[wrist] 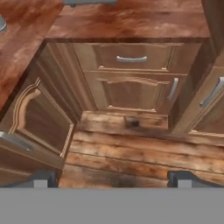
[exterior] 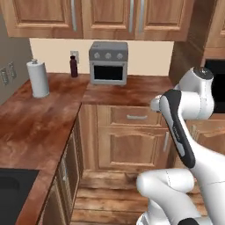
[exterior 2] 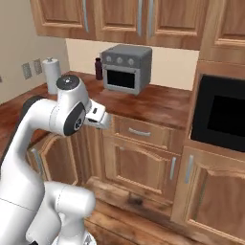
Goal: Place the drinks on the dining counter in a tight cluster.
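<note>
I am standing in a home kitchen. A wooden countertop (exterior: 44, 118) with a glossy reddish-brown top runs along two walls and meets in a corner, with wooden cupboards (exterior: 127, 145) and a drawer (wrist: 131, 57) with a silver handle below it, and more wooden cupboards (exterior: 101, 17) hung above. A grey toaster oven (exterior: 108, 63) sits against the back wall, a dark bottle (exterior: 74, 66) just beside it under a wall socket (exterior: 75, 54), and a paper-towel roll (exterior: 38, 79) stands upright further along. A black sink (exterior: 13, 189) is set into the countertop, a black oven door (exterior 2: 222, 115) is built into the cabinetry, and the floor (wrist: 131, 148) is wooden planks.
</note>
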Robot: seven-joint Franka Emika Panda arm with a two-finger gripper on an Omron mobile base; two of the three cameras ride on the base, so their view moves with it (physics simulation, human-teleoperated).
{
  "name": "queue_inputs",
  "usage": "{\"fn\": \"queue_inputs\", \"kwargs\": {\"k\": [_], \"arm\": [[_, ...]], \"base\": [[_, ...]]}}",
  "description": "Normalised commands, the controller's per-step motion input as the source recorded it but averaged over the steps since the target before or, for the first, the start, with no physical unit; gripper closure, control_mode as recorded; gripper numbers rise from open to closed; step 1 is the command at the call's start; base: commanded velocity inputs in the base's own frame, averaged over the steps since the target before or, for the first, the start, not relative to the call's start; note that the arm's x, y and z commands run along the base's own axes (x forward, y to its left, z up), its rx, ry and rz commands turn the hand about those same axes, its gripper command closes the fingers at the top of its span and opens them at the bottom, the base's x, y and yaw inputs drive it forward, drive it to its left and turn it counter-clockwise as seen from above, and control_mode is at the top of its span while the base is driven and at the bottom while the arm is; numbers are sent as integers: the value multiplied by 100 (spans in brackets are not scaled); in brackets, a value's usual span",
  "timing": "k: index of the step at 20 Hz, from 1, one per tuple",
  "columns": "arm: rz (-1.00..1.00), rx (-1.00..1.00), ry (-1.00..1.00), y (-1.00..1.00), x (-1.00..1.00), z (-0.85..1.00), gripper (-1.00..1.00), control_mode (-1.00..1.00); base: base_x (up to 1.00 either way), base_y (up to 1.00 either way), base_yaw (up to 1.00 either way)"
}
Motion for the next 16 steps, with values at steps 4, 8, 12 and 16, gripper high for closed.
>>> {"fn": "queue_inputs", "kwargs": {"k": [4,8,12,16], "arm": [[0,0,0,0,0,0,-100,100],[0,0,0,0,0,0,-100,100],[0,0,0,0,0,0,-100,100],[0,0,0,0,0,0,-100,100]], "base": [[50,0,69],[54,-21,50],[75,-19,31],[98,-1,26]]}}
